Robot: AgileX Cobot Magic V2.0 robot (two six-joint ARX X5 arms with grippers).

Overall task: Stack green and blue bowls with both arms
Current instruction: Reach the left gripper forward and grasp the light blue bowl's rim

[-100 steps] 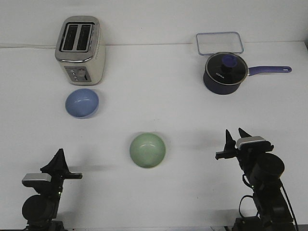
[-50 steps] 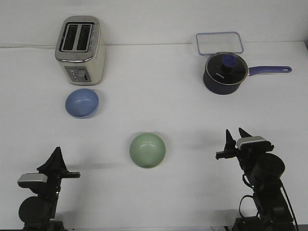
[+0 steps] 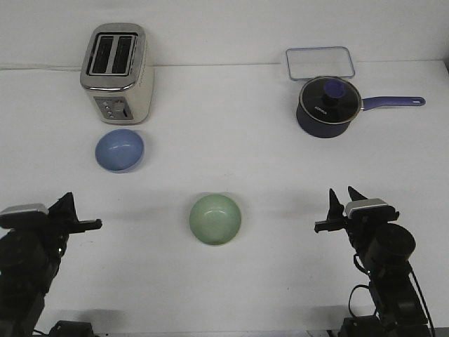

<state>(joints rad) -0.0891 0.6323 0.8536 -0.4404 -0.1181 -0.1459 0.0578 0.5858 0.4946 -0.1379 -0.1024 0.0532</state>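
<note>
We see the green bowl (image 3: 215, 219) on bare table (image 3: 231, 126) between both grippers, well apart from each. Blue bowl (image 3: 119, 149) sits beyond the left gripper (image 3: 67, 202), just before the toaster (image 3: 117, 73). Right gripper (image 3: 344, 196) fingers slightly parted, empty. Left fingers: shut.

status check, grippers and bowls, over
Left gripper empty, jaws shut; right gripper open, empty. Pale green round bowl and light blue round bowl apart, unstacked. Nothing between them.
</note>
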